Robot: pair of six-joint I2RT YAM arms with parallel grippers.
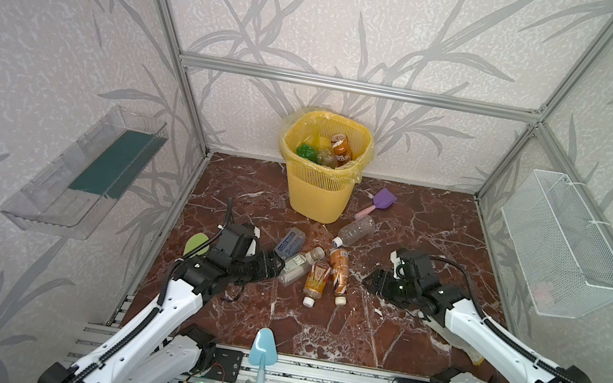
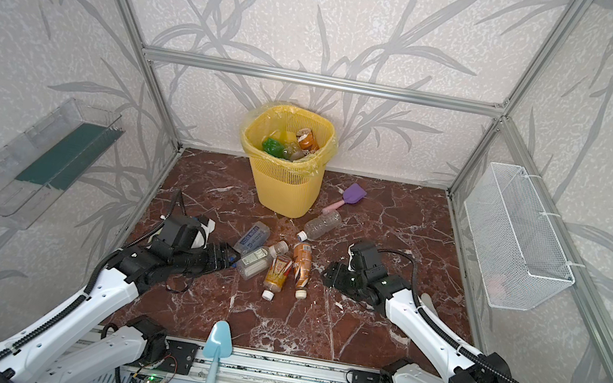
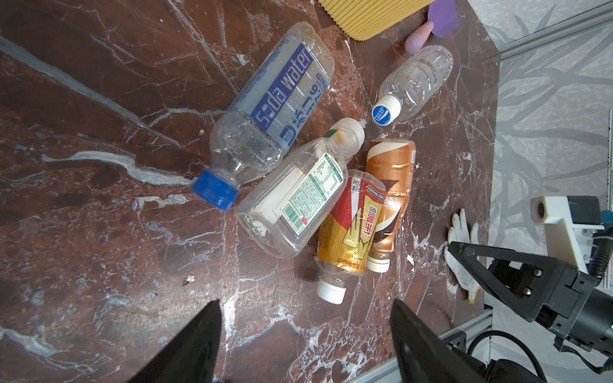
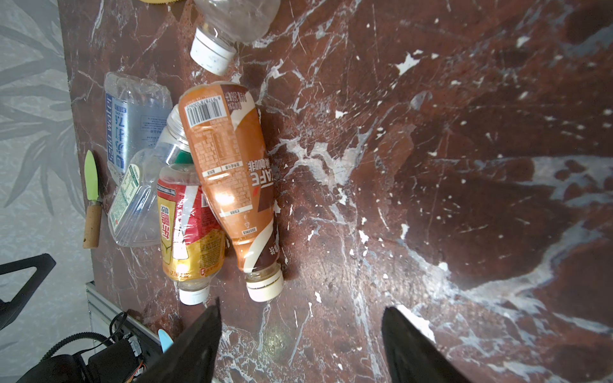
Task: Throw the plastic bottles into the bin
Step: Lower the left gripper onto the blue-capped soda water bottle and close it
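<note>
- The left gripper (image 3: 306,302) has its jaws spread with nothing between them, right by the pile.
- The right gripper (image 4: 302,305) is the same deal, apart and empty, on the pile's other side.
- Four bottles (image 1: 316,276) lie heaped mid-floor, and a clear bottle (image 1: 357,230) lies nearer the bin (image 1: 316,198).
- The bin stands at the back wall with some dumped bottles (image 1: 340,149) inside.

Ahead of the left hand (image 3: 306,302), the clear plastic bottle with a blue cap (image 3: 265,109) reads "soda water" in white on its blue label. Farther off, the clear ribbed bottle (image 3: 418,78) has "POCARI SWEAT" on its blue-and-white cap. Just ahead of the right hand (image 4: 301,305), the brown-orange bottle with a cream cap (image 4: 232,172) shows "CAFE" and a barcode with digits too small to read.
</note>
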